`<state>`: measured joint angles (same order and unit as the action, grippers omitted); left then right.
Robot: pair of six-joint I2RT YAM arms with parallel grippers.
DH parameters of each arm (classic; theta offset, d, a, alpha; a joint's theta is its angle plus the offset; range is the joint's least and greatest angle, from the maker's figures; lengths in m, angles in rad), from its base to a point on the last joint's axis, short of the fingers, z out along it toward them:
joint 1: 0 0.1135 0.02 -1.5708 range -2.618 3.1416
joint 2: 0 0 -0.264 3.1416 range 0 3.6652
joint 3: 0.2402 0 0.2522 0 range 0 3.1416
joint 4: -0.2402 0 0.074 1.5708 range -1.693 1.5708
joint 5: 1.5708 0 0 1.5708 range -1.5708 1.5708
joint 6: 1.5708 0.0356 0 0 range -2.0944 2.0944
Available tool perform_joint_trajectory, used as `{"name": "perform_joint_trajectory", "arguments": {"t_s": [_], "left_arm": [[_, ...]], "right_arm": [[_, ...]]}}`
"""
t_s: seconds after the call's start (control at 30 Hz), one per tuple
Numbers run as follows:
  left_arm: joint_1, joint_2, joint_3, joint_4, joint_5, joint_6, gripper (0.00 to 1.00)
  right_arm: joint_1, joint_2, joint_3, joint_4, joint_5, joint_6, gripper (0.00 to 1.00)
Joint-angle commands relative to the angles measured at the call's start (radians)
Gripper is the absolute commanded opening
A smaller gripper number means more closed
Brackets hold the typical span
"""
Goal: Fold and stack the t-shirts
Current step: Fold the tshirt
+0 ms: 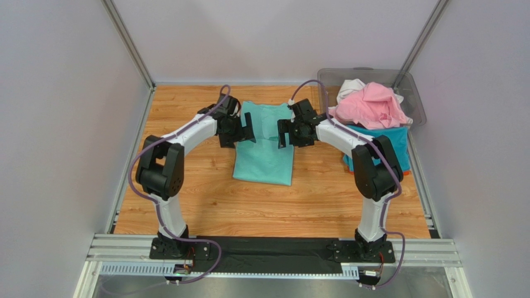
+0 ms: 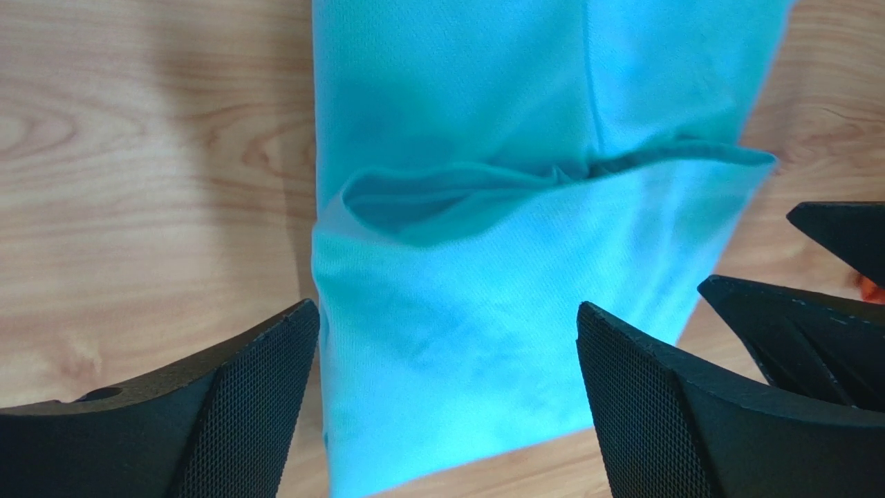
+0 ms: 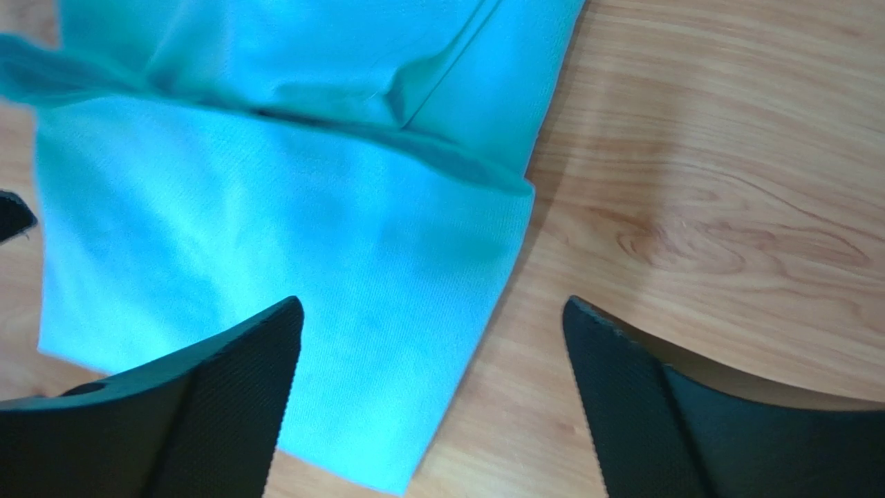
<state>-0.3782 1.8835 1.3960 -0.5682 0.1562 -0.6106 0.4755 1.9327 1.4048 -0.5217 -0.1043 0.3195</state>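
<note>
Mint green t-shirt [image 1: 264, 152], soft fine-knit cloth folded into a long rectangle, lying flat mid-way across the wood-grain table [image 1: 205, 202], the left gripper [image 1: 242, 131] and right gripper [image 1: 286, 133] poised over it, ribbed black jaws spread apart.

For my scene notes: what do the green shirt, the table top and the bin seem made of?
The mint green t-shirt looks like soft matte knit cloth: fine weave grain, limp folds. The table top looks like wood or wood-print laminate, smooth: grain and plank lines. The bin seems clear grey plastic: one can see through its walls.
</note>
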Motion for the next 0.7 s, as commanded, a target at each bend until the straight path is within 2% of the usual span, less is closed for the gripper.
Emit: {"name": "perform_joint_trajectory", "arguments": {"t_s": [0.0,0.23,0.27,0.47,0.6,0.67], "left_arm": [[0.002,-0.184,-0.069,0.021,0.000,-0.009,1.00],[0.001,-0.467,-0.371,0.063,0.003,-0.060,1.00],[0.001,-0.487,-0.441,0.074,0.009,-0.067,1.00],[0.001,-0.580,-0.607,0.126,0.014,-0.092,0.99],[0.001,-0.549,-0.637,0.185,0.043,-0.095,0.86],[0.001,-0.499,-0.625,0.200,0.039,-0.092,0.76]], "right_arm": [[0.012,-0.191,-0.056,0.025,-0.023,-0.002,1.00],[0.070,-0.449,-0.291,0.083,-0.090,0.068,1.00],[0.083,-0.466,-0.314,0.089,-0.100,0.079,1.00],[0.138,-0.558,-0.510,0.144,-0.106,0.188,1.00],[0.141,-0.551,-0.567,0.184,-0.124,0.201,1.00],[0.141,-0.534,-0.576,0.193,-0.120,0.201,0.99]]}}
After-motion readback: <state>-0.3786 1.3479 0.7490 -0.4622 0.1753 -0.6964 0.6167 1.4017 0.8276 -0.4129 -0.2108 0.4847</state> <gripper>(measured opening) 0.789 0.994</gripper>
